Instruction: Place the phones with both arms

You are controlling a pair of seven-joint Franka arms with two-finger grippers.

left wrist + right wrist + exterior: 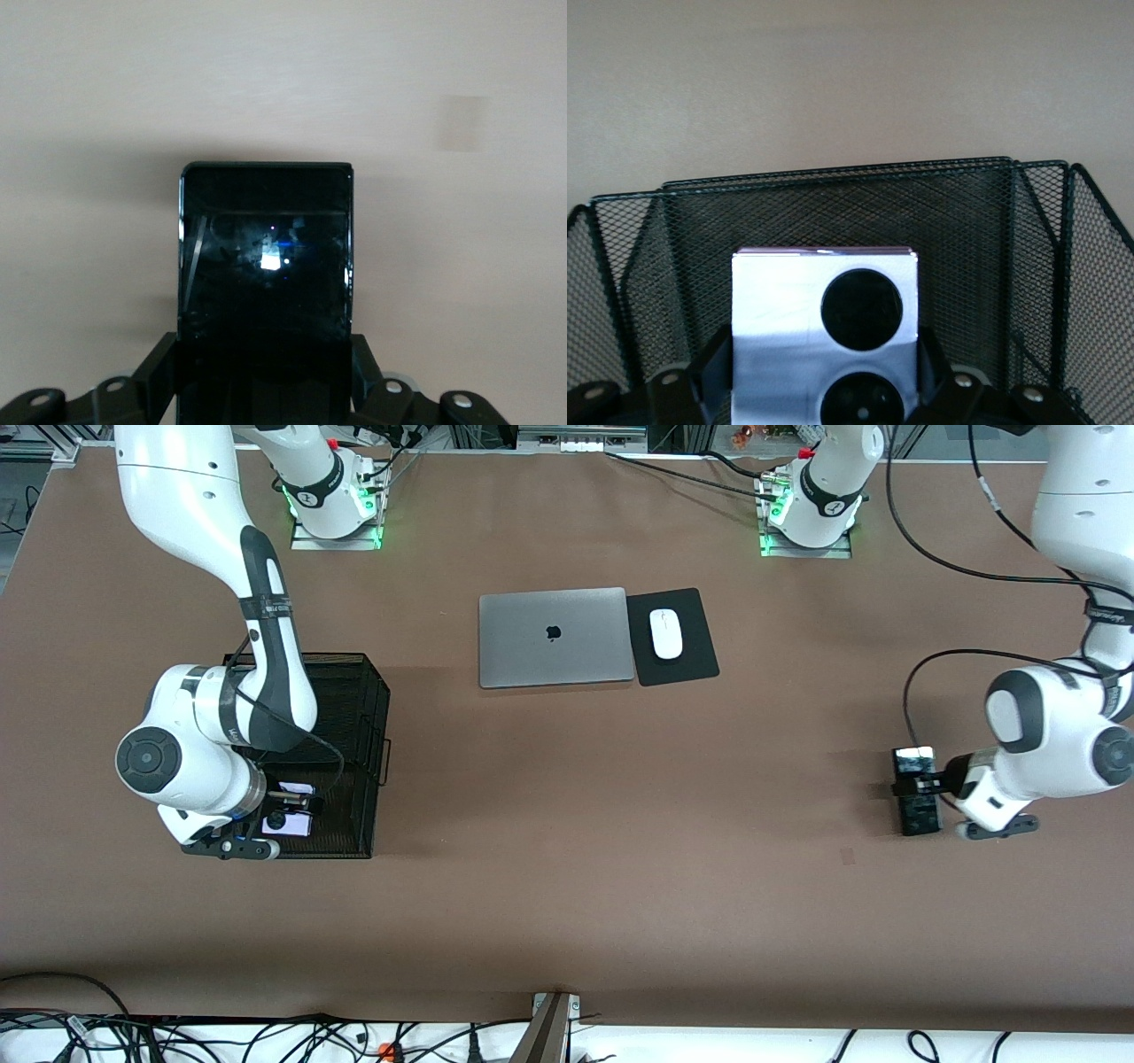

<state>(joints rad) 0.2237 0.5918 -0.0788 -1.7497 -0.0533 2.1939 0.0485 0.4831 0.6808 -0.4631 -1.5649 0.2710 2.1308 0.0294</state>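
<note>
The left gripper [921, 786] is held low near the table edge at the left arm's end, its fingers [159, 372] clamped on the black phone [266, 261], while the right gripper [292, 804] is lowered into the mesh basket [833, 208], closed on the lilac phone [788, 301].

We are seeing a closed grey laptop [556, 638] lying mid-table with a white mouse [666, 634] resting on a black mouse pad [671, 637] just beside it toward the left arm's end, a black mesh basket [368, 717] sitting toward the right arm's end, and cables [266, 1036] trailing along the table's near edge.
</note>
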